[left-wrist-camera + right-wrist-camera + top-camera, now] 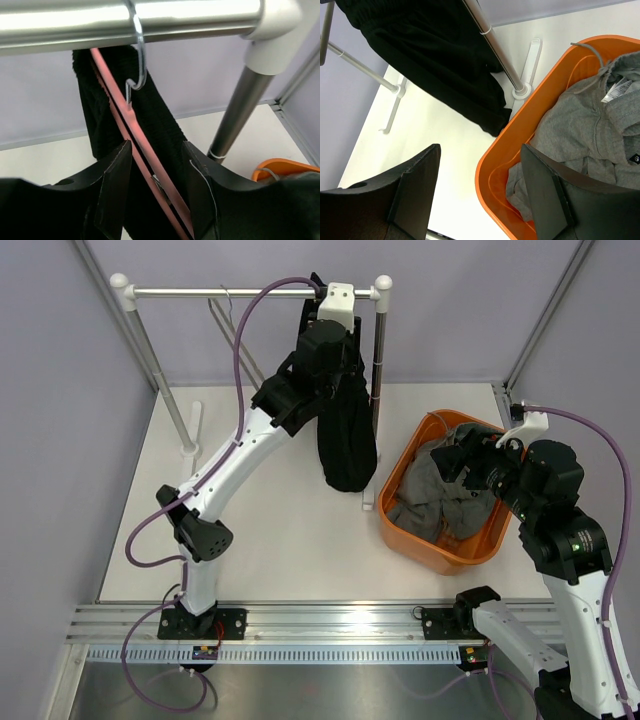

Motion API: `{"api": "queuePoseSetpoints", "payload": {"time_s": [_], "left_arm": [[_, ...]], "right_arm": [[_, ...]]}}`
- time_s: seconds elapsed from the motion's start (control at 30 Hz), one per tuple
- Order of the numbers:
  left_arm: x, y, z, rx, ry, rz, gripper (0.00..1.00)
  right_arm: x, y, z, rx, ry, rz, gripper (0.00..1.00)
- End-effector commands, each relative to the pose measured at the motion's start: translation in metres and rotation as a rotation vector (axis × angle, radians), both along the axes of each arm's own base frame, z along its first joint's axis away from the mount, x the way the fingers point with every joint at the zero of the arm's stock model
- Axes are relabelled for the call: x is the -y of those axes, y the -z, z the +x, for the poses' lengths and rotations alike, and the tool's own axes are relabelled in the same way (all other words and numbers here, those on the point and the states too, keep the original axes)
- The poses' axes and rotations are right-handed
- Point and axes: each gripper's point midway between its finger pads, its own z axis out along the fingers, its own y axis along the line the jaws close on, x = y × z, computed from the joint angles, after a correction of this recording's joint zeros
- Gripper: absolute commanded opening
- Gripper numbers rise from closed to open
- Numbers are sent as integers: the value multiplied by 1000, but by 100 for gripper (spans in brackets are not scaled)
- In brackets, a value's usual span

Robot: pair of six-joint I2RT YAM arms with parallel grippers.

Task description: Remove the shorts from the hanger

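Black shorts (347,445) hang on a pink hanger (131,125), whose metal hook (139,55) sits over the rack's silver rail (125,20) near its right end. My left gripper (157,192) is open, one finger on each side of the hanger's bar and the shorts' waistband (162,125). In the top view it (345,340) is up at the rail, its fingers lost against the black cloth. My right gripper (480,195) is open and empty, over the near-left rim of the orange basket (492,165), to the right of the shorts (435,55).
The orange basket (400,475) holds a grey garment (445,495) and stands right of the rack. The rack's right upright (378,370) and foot (532,55) stand between shorts and basket. Its left upright (160,370) slants at the far left.
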Motion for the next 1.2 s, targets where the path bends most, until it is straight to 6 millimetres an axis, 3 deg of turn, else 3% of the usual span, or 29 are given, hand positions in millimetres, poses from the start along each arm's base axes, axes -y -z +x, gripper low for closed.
{"api": "queuePoseSetpoints", "payload": {"time_s": [0.0,0.23,0.27,0.3,0.57,0.87,1.17], "left_arm": [[-16,-11,8,47,-118,-27,46],[-36,-10,2,45,-194,-17,41],[-42,-21,-3,65,-194,-39,41],[-44,-15,-4,58,-196,-26,41],[-57,-45,-21,103,-170,-58,43],[-33,-63,-16,150,-63,-36,50],[-16,-52,-3,133,6,-13,53]], "right_arm": [[1,-8,1,41,-4,-12,73],[-1,-8,0,41,-14,-8,74],[-1,-8,0,41,-14,-8,74],[-1,-8,0,43,-14,-9,74],[-3,-9,0,44,-23,2,74],[0,-14,-3,53,-15,-4,74],[1,-16,-3,57,-15,-15,74]]}}
